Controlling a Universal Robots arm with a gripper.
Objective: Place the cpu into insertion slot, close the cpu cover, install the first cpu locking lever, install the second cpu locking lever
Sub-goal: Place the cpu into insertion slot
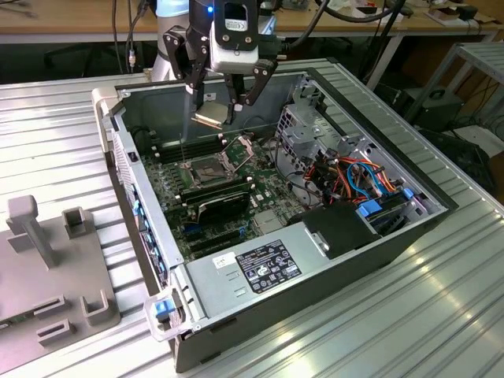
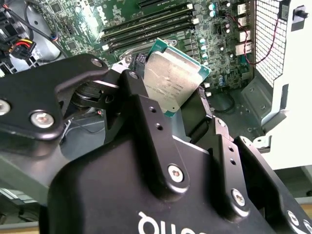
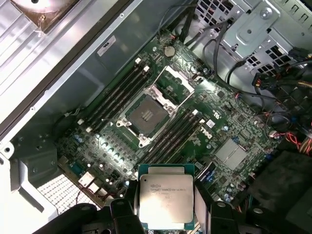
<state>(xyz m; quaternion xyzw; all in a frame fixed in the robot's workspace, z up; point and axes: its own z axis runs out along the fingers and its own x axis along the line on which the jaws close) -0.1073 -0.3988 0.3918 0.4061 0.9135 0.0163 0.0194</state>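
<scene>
My gripper (image 1: pixel 216 109) hangs over the open computer case, shut on the cpu (image 1: pixel 211 116), a small square chip with a silver-grey top. In both wrist views the black fingers (image 3: pixel 122 214) clamp the cpu (image 3: pixel 165 197) by two opposite edges (image 2: pixel 173 80). The insertion slot (image 3: pixel 147 114) lies bare on the green motherboard, below the chip and apart from it (image 1: pixel 206 168). The cpu cover (image 3: pixel 173 83), a metal frame plate, stands swung open on the far side of the slot (image 1: pixel 240 147).
Long black memory slots (image 3: pixel 117 92) run on both sides of the socket. A drive cage (image 1: pixel 311 130), coloured cables (image 1: pixel 358 177) and a power supply (image 1: pixel 260 268) take up the case's near and right parts. A grey fixture (image 1: pixel 55 260) sits on the table at the exterior view's left.
</scene>
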